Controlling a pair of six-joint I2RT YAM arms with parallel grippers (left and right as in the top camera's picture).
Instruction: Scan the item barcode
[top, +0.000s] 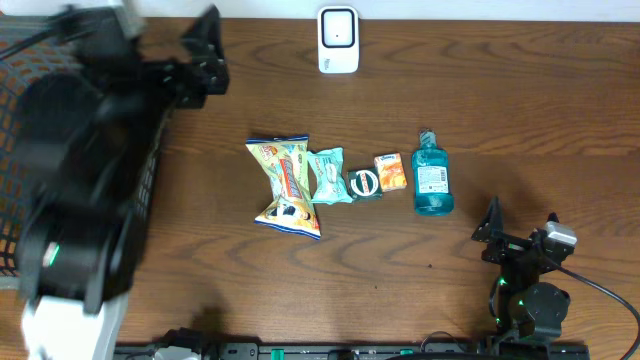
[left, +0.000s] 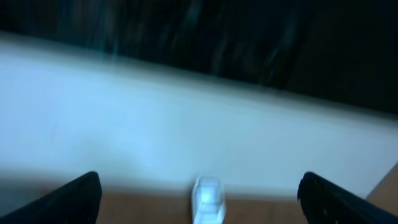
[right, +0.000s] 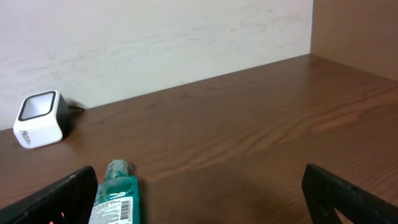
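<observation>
Overhead: teal plastic bottle (top: 432, 176), crinkly snack bag (top: 286, 186), woodgrain tbl (top: 520, 90)

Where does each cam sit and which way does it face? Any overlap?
Overhead: above table, looking down; left arm, right arm show.
Left wrist: blurred, faces wall and scanner; left fingers at bottom corners.
Right wrist: low over table, faces wall; scanner, bottle, right fingers.
Shared: scanner in all three.
</observation>
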